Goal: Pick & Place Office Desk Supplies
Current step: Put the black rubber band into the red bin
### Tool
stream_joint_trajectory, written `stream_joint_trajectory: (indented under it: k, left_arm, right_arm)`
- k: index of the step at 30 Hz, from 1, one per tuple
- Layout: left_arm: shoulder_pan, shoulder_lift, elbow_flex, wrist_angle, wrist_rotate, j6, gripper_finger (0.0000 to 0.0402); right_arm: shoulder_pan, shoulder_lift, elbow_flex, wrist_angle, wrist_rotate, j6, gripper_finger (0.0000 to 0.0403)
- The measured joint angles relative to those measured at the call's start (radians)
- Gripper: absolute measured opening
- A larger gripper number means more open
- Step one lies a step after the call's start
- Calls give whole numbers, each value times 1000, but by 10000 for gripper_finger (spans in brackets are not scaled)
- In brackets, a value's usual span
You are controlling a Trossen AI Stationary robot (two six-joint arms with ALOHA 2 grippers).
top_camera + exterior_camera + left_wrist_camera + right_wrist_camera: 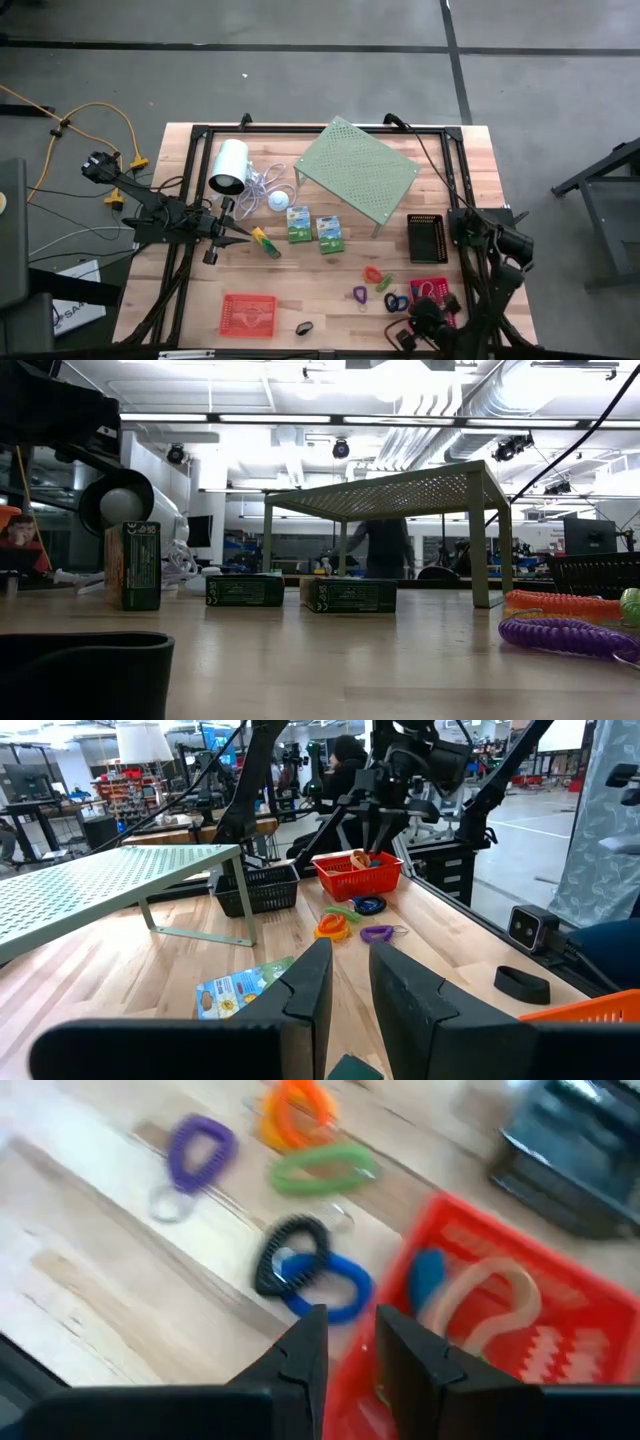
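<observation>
My right gripper hovers open over the near-left rim of the red mesh basket at the table's near right. A tan loop and a blue piece lie inside the basket. Beside it on the wood lie coil loops: black and blue, green, orange and purple. My left gripper waits level at the table's left, open by a narrow gap, its tips just short of the yellow-green box. Two green-white boxes lie flat mid-table.
A black mesh basket stands beyond the red one. An orange-red basket and a dark loop sit near the front edge. The pale green shelf and the white cylinder with its cord take up the far middle.
</observation>
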Motion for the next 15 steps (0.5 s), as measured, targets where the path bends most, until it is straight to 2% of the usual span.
stream_joint_trajectory:
  k: [9,15]
  left_arm:
    - [0,0,0,0,0,0,65]
    - [0,0,0,0,0,0,65]
  right_arm:
    - [-136,0,0,154,75,-408,75]
    - [-212,0,0,323,96,-712,78]
